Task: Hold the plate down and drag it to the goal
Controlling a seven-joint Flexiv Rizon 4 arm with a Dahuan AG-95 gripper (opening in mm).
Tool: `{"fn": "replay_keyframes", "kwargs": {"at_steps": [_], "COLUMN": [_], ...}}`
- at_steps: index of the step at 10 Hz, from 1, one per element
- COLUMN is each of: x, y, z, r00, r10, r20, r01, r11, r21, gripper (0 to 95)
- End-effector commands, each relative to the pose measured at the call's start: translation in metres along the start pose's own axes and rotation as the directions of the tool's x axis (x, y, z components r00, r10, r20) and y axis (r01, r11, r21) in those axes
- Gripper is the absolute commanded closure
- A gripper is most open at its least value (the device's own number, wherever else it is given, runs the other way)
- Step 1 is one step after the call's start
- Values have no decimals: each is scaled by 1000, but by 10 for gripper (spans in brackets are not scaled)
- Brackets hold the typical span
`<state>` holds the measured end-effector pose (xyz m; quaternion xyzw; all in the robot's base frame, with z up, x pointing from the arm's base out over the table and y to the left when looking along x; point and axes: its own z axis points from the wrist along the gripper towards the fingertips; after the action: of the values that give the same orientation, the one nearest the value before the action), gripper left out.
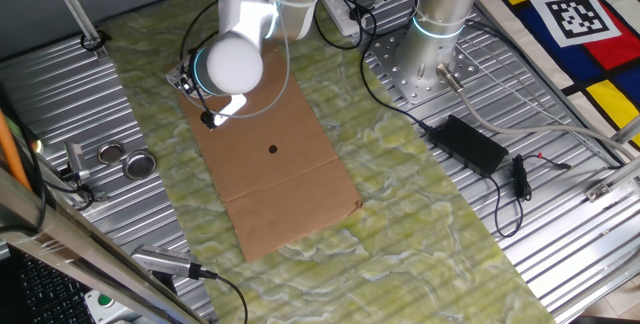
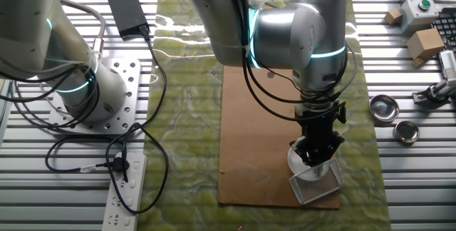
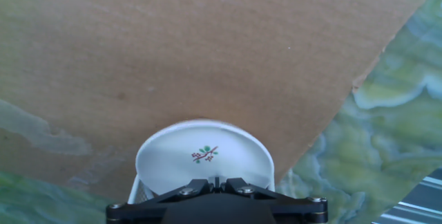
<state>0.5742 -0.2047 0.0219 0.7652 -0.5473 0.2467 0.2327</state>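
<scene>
Below, brown cardboard sheet (image 1: 272,164), green marbled cloth (image 1: 430,224), ribbed metal table (image 1: 560,234)

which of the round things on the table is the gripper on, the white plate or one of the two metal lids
The white plate, with a small floral mark, on the cardboard sheet under the gripper. The two metal lids lie off the cardboard, untouched.
</scene>
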Motion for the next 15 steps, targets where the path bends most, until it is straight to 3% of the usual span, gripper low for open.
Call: {"fn": "replay_keyframes", "kwargs": {"at_steps": [1,15], "x": [0,-1], "y": [0,0], "z": [-1,-4], "r00": [1000,999], "r10": [13,20], "r20": [7,34], "r01": [-13,-19], "r11": [1000,999], "r21": [-9,-43], "gripper": [950,950]}}
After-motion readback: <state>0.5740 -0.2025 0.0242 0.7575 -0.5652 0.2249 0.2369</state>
